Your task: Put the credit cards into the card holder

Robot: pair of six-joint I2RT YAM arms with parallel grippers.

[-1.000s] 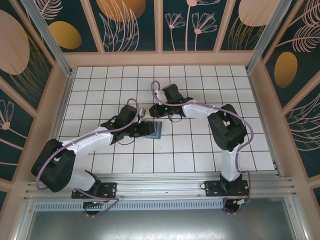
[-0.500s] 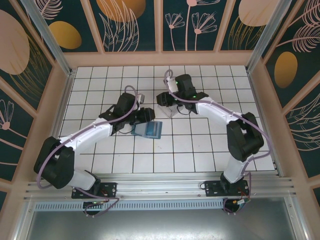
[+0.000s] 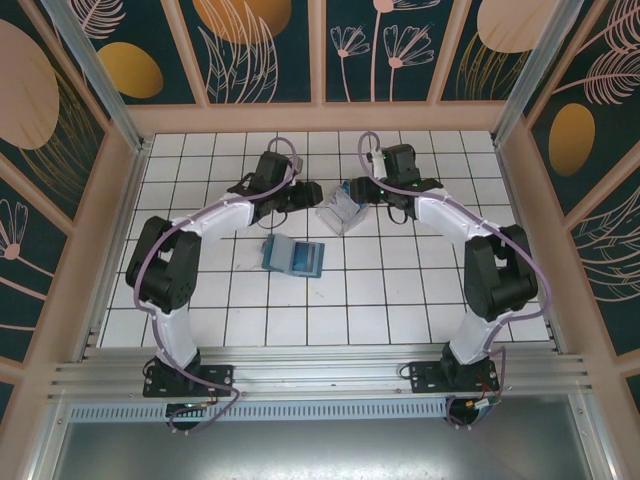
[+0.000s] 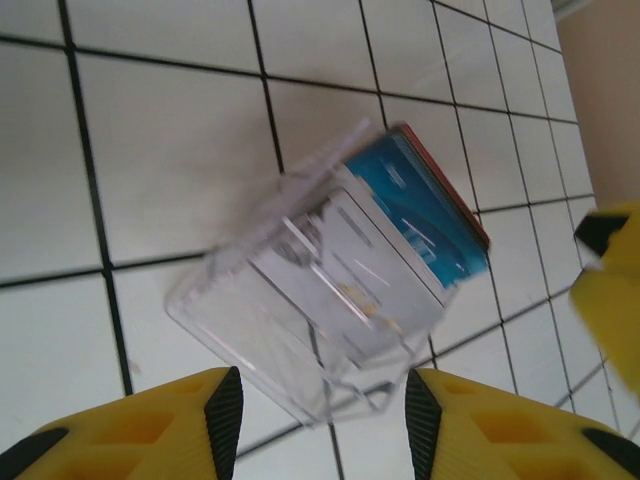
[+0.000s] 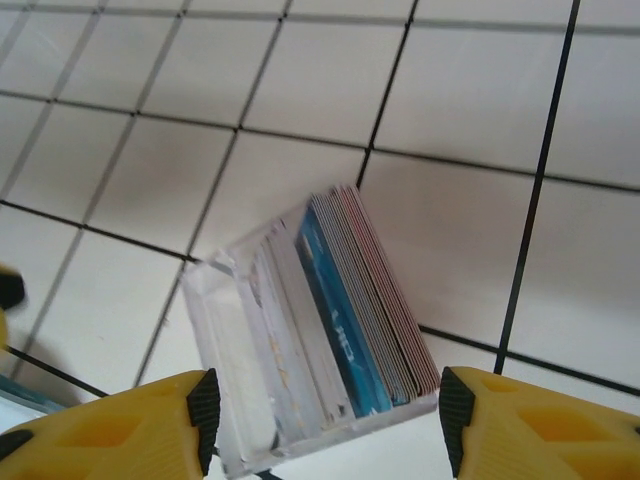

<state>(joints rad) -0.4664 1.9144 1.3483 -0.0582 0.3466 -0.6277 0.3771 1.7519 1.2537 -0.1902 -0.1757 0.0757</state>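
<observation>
From above, the card holder (image 3: 295,257) lies on the tiles nearer the arm bases, apart from the clear tray (image 3: 328,222) holding the credit cards (image 3: 346,203). The left gripper (image 3: 308,196) and right gripper (image 3: 362,190) flank that tray. At the left wrist, the fingers (image 4: 150,430) are spread and empty, with the tray just ahead. At the right wrist, the jaws stand wide to either side of the stacked cards (image 5: 350,310), gripping nothing. This looks like the fetch of a card, and the next move calls for pinching a single edge.
</observation>
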